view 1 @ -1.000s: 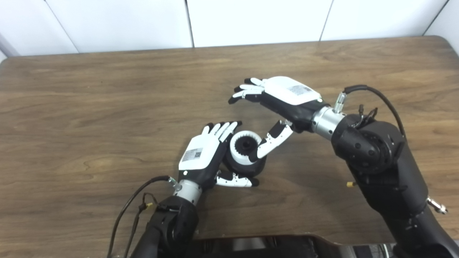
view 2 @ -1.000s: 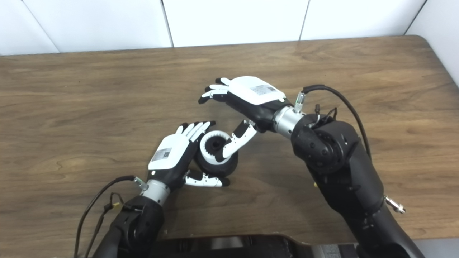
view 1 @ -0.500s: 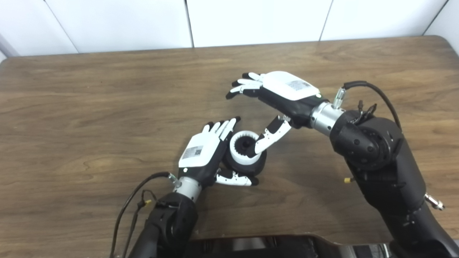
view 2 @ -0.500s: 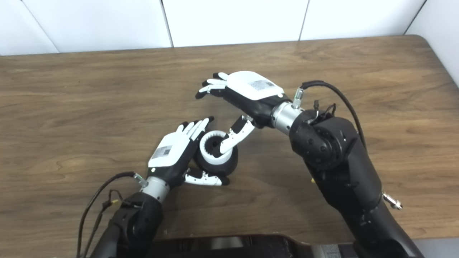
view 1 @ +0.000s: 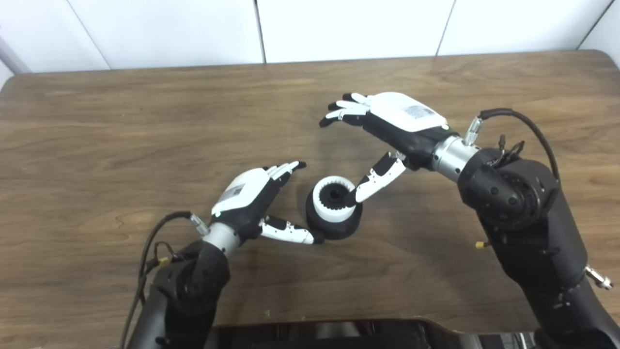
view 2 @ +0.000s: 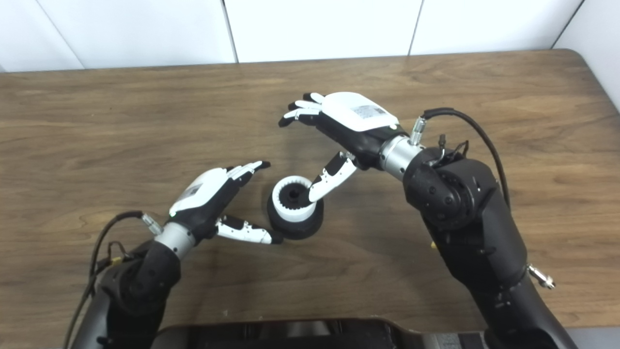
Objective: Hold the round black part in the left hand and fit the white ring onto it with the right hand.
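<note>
The round black part (view 1: 334, 227) rests on the wooden table with the toothed white ring (view 1: 333, 206) seated on top of it. My left hand (view 1: 252, 196) is open just left of the part, fingers clear of it, thumb tip near its lower left edge. My right hand (view 1: 387, 126) is open above and to the right, fingers spread over the table, its thumb reaching down to the ring's right rim. The same scene shows in the right eye view, with the ring (view 2: 295, 203) between the left hand (view 2: 213, 194) and the right hand (view 2: 344, 121).
The brown wooden table (view 1: 121, 135) ends at a white wall at the back. A dark edge of my body (view 1: 339, 334) lies along the bottom. Cables loop from both forearms.
My left hand has drawn back to the left from the black part, fingers open. The right hand stays above with its thumb at the ring. The camera shifted slightly.
</note>
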You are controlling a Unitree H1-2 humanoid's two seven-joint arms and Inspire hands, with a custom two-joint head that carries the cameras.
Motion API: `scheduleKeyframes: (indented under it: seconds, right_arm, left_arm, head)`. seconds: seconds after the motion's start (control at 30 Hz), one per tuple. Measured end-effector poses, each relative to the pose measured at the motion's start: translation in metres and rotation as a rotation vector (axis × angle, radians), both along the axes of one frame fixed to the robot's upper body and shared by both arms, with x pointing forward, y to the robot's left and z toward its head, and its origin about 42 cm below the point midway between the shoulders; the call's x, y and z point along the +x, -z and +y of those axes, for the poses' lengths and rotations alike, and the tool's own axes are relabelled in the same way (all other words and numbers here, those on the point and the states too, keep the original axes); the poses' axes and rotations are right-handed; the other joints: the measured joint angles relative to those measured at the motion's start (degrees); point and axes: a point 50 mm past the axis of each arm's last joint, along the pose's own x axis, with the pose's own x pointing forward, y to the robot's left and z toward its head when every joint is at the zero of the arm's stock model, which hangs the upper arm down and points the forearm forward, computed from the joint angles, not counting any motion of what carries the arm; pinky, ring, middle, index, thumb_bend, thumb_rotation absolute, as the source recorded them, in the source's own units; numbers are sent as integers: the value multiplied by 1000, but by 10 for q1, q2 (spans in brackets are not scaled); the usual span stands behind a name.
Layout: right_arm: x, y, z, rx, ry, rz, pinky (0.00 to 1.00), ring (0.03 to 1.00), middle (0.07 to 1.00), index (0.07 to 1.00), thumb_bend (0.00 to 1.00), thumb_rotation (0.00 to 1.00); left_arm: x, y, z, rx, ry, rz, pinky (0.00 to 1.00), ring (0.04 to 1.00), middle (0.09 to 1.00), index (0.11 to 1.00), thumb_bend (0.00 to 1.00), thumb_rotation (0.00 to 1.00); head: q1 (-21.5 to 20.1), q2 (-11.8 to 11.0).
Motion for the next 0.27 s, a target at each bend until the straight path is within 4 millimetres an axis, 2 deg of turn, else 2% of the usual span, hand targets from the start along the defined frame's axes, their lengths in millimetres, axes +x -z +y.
scheduleKeyframes:
  seconds: [0.27]
  right_arm:
    - [5,0,-12,5,32,-3,1000,1000,947,854,1000,446]
  left_arm:
    - [2,-8,16,31,-36,-5,1000,1000,999,998,1000,400]
  head:
    - [5,-10]
